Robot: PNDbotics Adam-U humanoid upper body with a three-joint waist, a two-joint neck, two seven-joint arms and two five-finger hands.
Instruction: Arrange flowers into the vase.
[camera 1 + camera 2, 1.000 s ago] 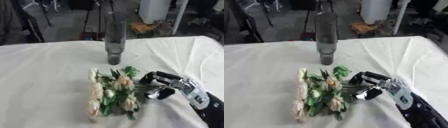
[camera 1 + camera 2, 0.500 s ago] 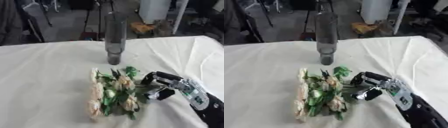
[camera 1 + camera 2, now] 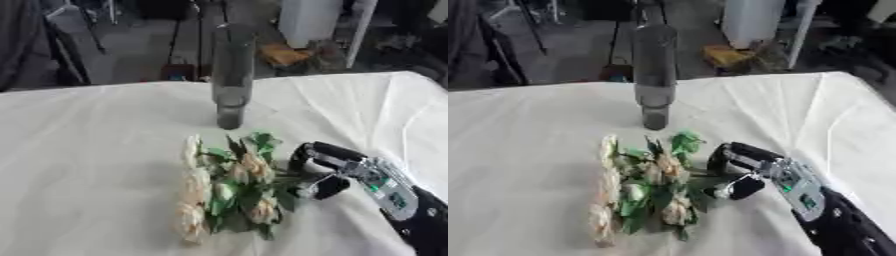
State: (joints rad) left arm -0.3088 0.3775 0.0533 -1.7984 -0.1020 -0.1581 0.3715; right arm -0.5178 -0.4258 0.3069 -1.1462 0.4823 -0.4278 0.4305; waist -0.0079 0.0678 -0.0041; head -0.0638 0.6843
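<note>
Fingers of the right hand (image 3: 337,167) curl around stems of the flower bunch (image 3: 229,185); tall grey vase (image 3: 232,75) stands beyond.

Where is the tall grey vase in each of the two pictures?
Left eye view: the vase stands upright at top centre, behind the flowers.
Right eye view: the vase sits a bit left of centre, up top.
Shared landmark: the right hand beside the flowers, lower right.

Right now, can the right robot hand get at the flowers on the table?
Probably yes. The right robot hand sits right beside the flowers on the white tablecloth, fingers curled toward the stems, with nothing between them.
</note>
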